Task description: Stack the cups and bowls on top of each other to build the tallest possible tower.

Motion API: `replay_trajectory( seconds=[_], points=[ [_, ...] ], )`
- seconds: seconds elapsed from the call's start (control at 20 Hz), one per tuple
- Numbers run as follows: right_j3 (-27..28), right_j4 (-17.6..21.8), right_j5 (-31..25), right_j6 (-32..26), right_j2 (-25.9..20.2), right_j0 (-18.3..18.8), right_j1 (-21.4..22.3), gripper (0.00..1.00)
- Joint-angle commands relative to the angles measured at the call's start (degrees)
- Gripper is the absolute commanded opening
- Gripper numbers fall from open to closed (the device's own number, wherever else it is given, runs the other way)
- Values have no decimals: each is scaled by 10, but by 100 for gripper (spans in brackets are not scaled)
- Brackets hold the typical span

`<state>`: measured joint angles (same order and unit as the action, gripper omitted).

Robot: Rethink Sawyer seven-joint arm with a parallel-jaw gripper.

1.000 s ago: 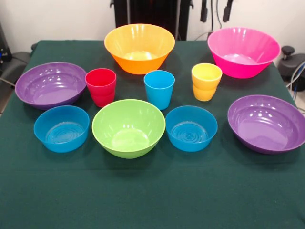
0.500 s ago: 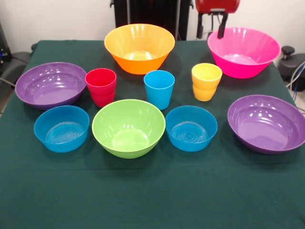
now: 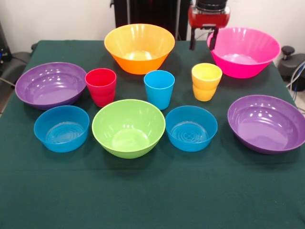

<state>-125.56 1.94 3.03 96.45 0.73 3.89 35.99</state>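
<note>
My gripper [image 3: 203, 44] hangs open and empty at the far side of the table, between the orange-yellow bowl [image 3: 139, 47] and the pink bowl [image 3: 244, 51], beyond the yellow-orange cup [image 3: 206, 81]. The red cup [image 3: 101, 87] and the blue cup [image 3: 159, 89] stand in the middle row. Two purple bowls [image 3: 50, 84] [image 3: 267, 123] sit at the left and right. In the near row are a small blue bowl [image 3: 61, 128], the lime green bowl [image 3: 128, 128] and a second small blue bowl [image 3: 191, 128]. All stand apart and upright; nothing is stacked.
The table wears a dark green cloth [image 3: 152, 195]. The black pedestal [image 3: 145, 12] stands behind the orange-yellow bowl. Dark equipment sits off the table's right edge [image 3: 291, 62] and left edge [image 3: 9, 67].
The gripper has come down further into view and shifted left, from above the pink bowl's rim to beside it. The cups and bowls have not moved.
</note>
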Motion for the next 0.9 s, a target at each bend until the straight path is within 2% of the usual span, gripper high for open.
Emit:
replay_trajectory(
  seconds=[0.05,0.35,0.65,0.75,0.9],
  points=[
    [9,32,-8,66,-29,37,-37,100],
    [11,37,-59,48,-48,74,-4,100],
    [78,47,-94,12,-63,117,-35,100],
    [70,57,-92,10,-68,135,-36,100],
    [66,56,-101,18,-74,138,-33,100]
  ],
)
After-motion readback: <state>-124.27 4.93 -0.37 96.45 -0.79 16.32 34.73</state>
